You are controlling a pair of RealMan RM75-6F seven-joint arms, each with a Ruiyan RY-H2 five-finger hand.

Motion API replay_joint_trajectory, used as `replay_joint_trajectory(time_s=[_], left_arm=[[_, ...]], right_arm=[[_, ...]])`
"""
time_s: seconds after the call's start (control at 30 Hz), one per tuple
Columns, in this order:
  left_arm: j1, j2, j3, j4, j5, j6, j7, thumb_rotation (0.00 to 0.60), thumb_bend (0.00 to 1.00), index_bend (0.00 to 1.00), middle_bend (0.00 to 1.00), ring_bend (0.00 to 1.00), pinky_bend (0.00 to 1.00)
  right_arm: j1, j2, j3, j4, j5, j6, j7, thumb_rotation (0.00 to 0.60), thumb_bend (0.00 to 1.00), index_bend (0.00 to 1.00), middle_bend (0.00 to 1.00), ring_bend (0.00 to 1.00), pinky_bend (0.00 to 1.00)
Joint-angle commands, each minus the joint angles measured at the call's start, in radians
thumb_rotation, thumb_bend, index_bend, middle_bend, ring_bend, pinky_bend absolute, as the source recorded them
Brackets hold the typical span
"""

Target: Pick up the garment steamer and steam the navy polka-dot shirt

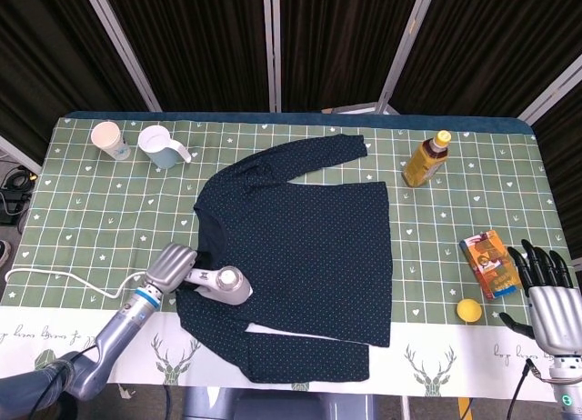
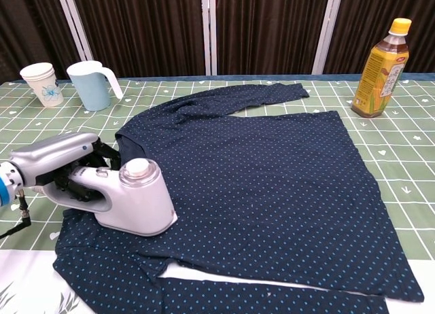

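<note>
Chest view shows the left hand [image 2: 58, 166] holding the steamer [image 2: 132, 206] by its handle, sitting on the shirt's [image 2: 272, 171] near left edge. Most shirt lies to its right. The right hand [image 1: 546, 293] is open, far away.

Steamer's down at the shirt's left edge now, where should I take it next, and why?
Probably slide it left off the shirt: the left hand holds the steamer at the left edge of the shirt, and it has been moving left.
</note>
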Motion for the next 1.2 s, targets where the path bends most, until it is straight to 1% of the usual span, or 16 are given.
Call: replay_joint_trajectory(time_s=[0.03,0.3,0.6,0.73,1.0,1.03,1.1,1.13,1.17,1.2], left_arm=[[0.002,0.015,-0.008,-0.003,0.002,0.011,-0.017,0.600,0.63,0.97,0.83,0.75,0.98],[0.003,0.063,-0.048,-0.033,-0.005,0.045,-0.068,0.600,0.63,0.97,0.83,0.75,0.98],[0.004,0.107,-0.080,-0.039,-0.034,0.048,-0.100,0.600,0.63,0.97,0.83,0.75,0.99],[0.010,0.113,-0.081,0.002,-0.053,0.034,-0.105,0.600,0.63,0.97,0.83,0.75,0.98],[0.028,0.081,-0.078,0.147,-0.099,-0.010,-0.163,0.600,0.61,0.97,0.83,0.75,0.98],[0.029,0.076,-0.078,0.163,-0.102,-0.016,-0.171,0.600,0.59,0.95,0.83,0.75,0.97],[0.031,0.069,-0.077,0.191,-0.106,-0.029,-0.187,0.600,0.44,0.89,0.78,0.71,0.91],[0.031,0.067,-0.076,0.196,-0.107,-0.032,-0.190,0.600,0.27,0.79,0.71,0.64,0.83],[0.032,0.066,-0.074,0.205,-0.110,-0.040,-0.196,0.600,0.16,0.71,0.64,0.58,0.76],[0.032,0.066,-0.071,0.213,-0.112,-0.052,-0.202,0.600,0.05,0.58,0.52,0.48,0.64]], right_arm=[[0.000,0.000,0.000,0.000,0.000,0.000,0.000,0.600,0.00,0.00,0.00,0.00,0.00],[0.001,-0.001,0.000,-0.001,0.001,-0.003,-0.003,0.600,0.00,0.00,0.00,0.00,0.00],[0.001,-0.001,-0.001,-0.001,0.000,-0.003,-0.005,0.600,0.00,0.00,0.00,0.00,0.00],[0.001,-0.002,-0.001,-0.001,0.000,-0.002,-0.005,0.600,0.00,0.00,0.00,0.00,0.00],[0.002,-0.004,-0.003,-0.001,-0.001,-0.006,-0.012,0.600,0.00,0.00,0.00,0.00,0.00],[0.003,-0.005,-0.003,-0.001,0.000,-0.007,-0.014,0.600,0.00,0.00,0.00,0.00,0.00],[0.003,-0.006,-0.003,-0.003,0.000,-0.008,-0.016,0.600,0.00,0.00,0.00,0.00,0.00],[0.003,-0.006,-0.003,-0.003,0.000,-0.008,-0.017,0.600,0.00,0.00,0.00,0.00,0.00],[0.003,-0.007,-0.003,-0.003,0.000,-0.008,-0.019,0.600,0.00,0.00,0.00,0.00,0.00],[0.003,-0.008,-0.004,-0.004,0.000,-0.009,-0.022,0.600,0.00,0.00,0.00,0.00,0.00]])
